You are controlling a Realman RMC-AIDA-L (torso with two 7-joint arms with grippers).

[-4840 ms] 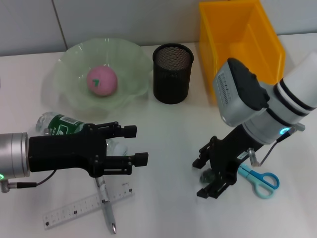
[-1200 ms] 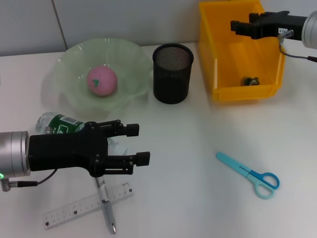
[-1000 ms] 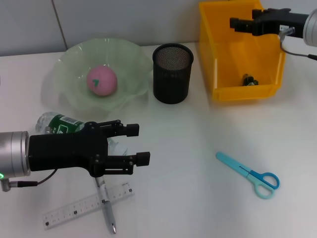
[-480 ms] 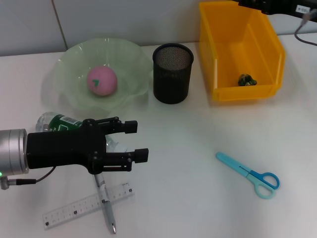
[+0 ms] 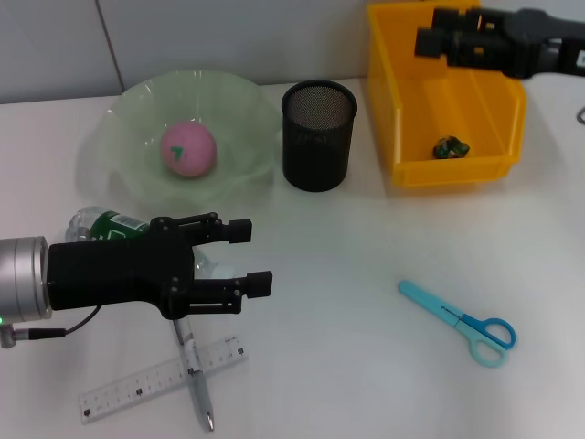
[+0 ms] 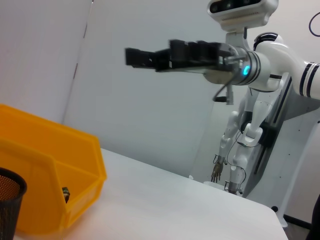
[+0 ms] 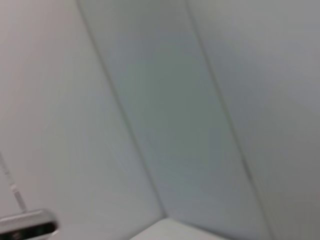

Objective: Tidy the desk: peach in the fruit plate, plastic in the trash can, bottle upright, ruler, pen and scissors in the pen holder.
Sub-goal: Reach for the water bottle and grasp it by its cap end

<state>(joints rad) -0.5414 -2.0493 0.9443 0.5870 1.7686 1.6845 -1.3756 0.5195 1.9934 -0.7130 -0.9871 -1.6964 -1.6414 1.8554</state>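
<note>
Plastic now lying loose in the yellow trash can, released; right end effector, emptied and open, lifted above the rim. That item done. Scissors next, flat on the bench, long axis diagonal, blades toward the left end effector, open over the bottle.

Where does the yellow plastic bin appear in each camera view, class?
Head view: yellow plastic bin at upper right, right of the black mesh pen holder.
Left wrist view: bin at lower left.
Right wrist view: not in it.
Shared landmark: the pen holder beside the bin.
</note>
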